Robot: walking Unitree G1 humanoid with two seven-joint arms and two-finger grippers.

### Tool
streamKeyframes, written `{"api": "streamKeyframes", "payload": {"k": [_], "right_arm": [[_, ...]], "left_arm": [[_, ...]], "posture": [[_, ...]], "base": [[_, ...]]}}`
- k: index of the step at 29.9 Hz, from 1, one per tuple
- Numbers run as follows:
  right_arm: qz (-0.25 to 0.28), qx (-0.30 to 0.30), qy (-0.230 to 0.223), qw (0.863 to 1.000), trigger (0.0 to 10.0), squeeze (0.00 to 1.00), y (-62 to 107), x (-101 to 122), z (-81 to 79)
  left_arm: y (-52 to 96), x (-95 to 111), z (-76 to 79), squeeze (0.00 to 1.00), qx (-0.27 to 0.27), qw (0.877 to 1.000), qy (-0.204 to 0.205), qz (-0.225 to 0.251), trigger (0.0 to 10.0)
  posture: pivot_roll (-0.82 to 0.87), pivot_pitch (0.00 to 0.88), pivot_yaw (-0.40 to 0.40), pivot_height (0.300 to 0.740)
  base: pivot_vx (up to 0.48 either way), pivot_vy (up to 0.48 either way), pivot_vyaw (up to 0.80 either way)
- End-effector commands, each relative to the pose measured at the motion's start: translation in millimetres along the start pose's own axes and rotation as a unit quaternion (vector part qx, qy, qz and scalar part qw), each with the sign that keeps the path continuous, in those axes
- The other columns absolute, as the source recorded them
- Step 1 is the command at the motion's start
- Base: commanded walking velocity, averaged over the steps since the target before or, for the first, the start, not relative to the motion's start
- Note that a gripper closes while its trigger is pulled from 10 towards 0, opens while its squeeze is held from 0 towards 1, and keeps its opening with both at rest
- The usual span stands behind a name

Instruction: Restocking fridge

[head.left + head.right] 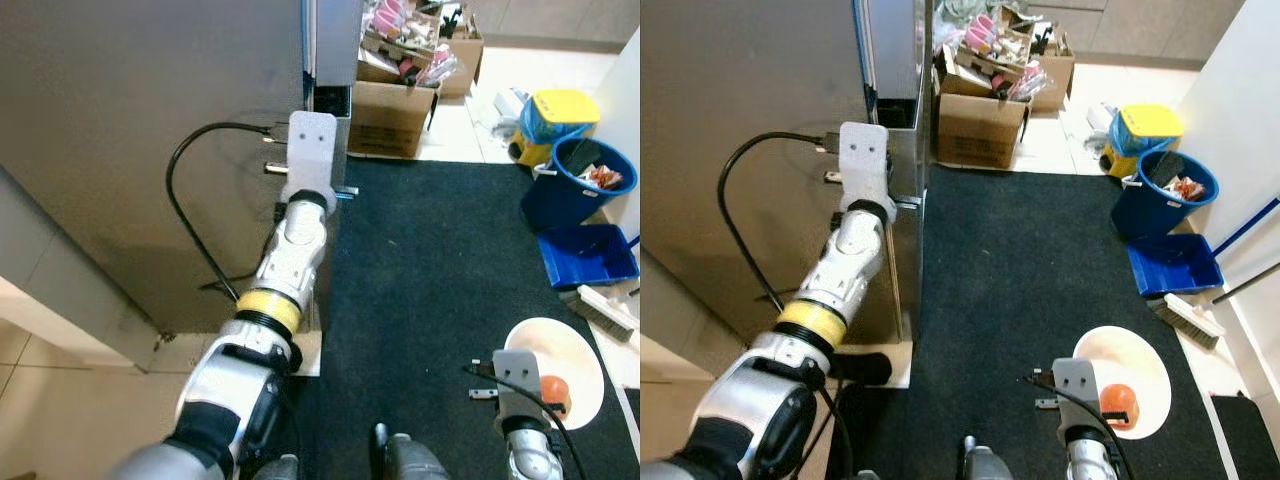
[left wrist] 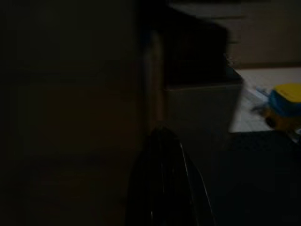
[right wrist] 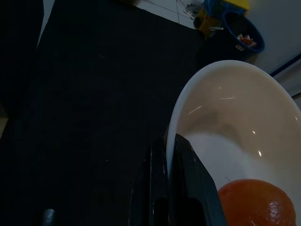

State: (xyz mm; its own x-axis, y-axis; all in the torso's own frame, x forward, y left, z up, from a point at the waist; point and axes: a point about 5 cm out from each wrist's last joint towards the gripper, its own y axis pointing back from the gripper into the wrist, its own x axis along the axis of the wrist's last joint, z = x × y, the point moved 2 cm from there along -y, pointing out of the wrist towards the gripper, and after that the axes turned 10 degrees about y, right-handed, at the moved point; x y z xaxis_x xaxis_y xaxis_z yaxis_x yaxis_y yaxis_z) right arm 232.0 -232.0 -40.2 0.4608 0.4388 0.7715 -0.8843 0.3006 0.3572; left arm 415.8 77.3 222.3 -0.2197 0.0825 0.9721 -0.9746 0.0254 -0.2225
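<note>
Right claw (image 3: 165,155): pinching bowl (image 1: 560,360) rim, orange fruit (image 3: 254,205) inside, well right of fridge (image 1: 150,150). Left claw (image 2: 160,141): at fridge door edge, finger state unclear. Risk: bowl tilts in single-rim pinch; fruit rolls out.

black mat (image 1: 440,270) | tiled floor (image 1: 60,400) | cardboard boxes (image 1: 390,110) | blue bucket (image 1: 575,185)

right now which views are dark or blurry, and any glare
Left wrist view: very dark and soft, only the yellow bin keeps colour. Right wrist view: sharp, small glints on the white bowl. Both eye views: evenly lit, sharp.
</note>
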Motion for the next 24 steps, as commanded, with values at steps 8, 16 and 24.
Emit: {"api": "streamKeyframes", "payload": {"k": [8, 16, 24], "right_arm": [[-0.003, -0.006, -0.003, 1.000, 10.0, 0.00, 3.7, -5, 0.4], [-0.004, -0.007, -0.003, 1.000, 10.0, 0.00, 4.4, -5, 0.0], [-0.005, -0.008, -0.003, 1.000, 10.0, 0.00, 4.7, -6, 0.2]], "left_arm": [[-7.3, 2, -0.5, 0.00, 0.006, 1.000, -0.017, -0.001, 10.0], [-10.4, 2, 8.9, 0.00, 0.001, 1.000, -0.018, -0.007, 10.0], [-11.4, 3, 16.4, 1.00, -0.017, 1.000, -0.009, -0.006, 10.0]], "posture": [[-0.15, 0.168, -0.016, 0.723], [-0.16, 0.170, -0.016, 0.723], [-0.16, 0.166, -0.014, 0.723]], "base": [[0.000, 0.000, 0.00], [0.000, 0.000, 0.00], [0.000, 0.000, 0.00]]}}
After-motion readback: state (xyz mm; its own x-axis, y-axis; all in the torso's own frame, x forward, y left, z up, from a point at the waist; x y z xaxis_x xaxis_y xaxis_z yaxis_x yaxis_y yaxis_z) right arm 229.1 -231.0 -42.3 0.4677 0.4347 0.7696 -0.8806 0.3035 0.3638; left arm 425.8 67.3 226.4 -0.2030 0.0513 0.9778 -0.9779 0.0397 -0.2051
